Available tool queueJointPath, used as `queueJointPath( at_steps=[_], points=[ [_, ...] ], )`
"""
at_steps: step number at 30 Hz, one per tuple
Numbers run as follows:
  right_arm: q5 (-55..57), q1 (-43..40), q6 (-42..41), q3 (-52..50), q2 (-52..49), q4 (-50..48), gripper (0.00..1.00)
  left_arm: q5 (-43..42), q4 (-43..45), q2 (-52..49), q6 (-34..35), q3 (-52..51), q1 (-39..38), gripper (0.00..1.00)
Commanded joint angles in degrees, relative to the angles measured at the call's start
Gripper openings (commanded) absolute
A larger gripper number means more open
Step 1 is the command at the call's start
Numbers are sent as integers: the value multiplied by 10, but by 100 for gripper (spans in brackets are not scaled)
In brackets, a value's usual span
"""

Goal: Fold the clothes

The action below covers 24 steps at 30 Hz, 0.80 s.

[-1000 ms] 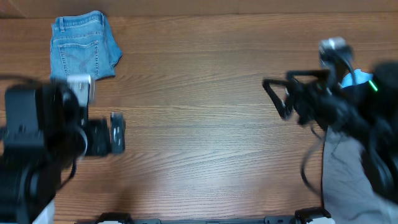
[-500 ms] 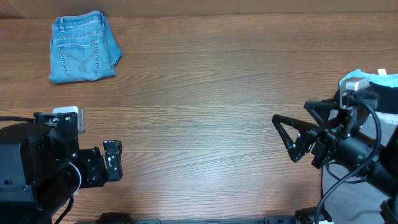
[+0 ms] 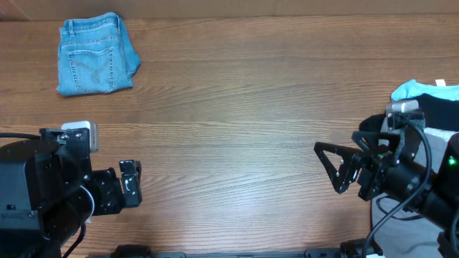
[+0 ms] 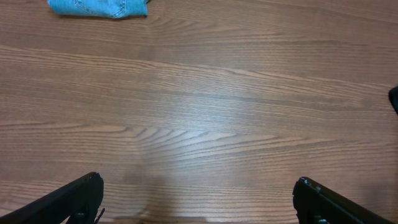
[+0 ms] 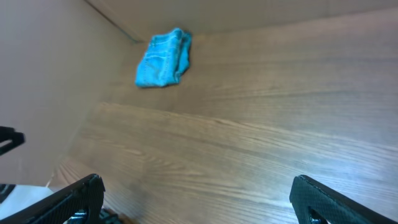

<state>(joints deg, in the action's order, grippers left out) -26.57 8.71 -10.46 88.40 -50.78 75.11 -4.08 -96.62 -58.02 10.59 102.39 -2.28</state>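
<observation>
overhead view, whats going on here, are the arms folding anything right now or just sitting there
Nothing is being handled at this moment. The light-blue jeans lie folded at the far left of the table. Both arms sit at the near side, with the left gripper and the right gripper open and empty above bare wood. At the right edge, a pale-blue top and a black garment lie bunched together beside the right arm, not yet picked up.

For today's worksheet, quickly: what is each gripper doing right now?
Left gripper: open, holding nothing.
Right gripper: open, holding nothing.
</observation>
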Motion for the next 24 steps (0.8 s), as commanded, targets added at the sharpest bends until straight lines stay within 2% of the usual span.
queueJointPath(
  at_steps=[1, 3, 6, 8, 11, 14, 18, 24],
  points=[
    [23, 2, 4, 5, 0, 28, 100, -3, 1, 0, 8, -3, -4, 100],
    [27, 2, 5, 5, 0, 43, 100, -3, 1, 0, 8, -3, -4, 100],
    [103, 2, 5, 2, 0, 33, 100, -3, 1, 0, 8, -3, -4, 100],
    [157, 2, 18, -9, 8, -9, 100, -3, 1, 0, 8, -3, -4, 100],
    [180, 2, 95, -60, 44, -114, 100, -3, 1, 0, 8, -3, -4, 100],
    [180, 1, 151, -143, 95, -207, 100, -3, 1, 0, 8, -3, -4, 100],
    [180, -19, 152, -284, 180, -309, 100, -3, 1, 0, 8, -3, -4, 100],
    [179, -68, 152, -469, 302, -358, 100, -3, 1, 0, 8, -3, -4, 100]
  ],
)
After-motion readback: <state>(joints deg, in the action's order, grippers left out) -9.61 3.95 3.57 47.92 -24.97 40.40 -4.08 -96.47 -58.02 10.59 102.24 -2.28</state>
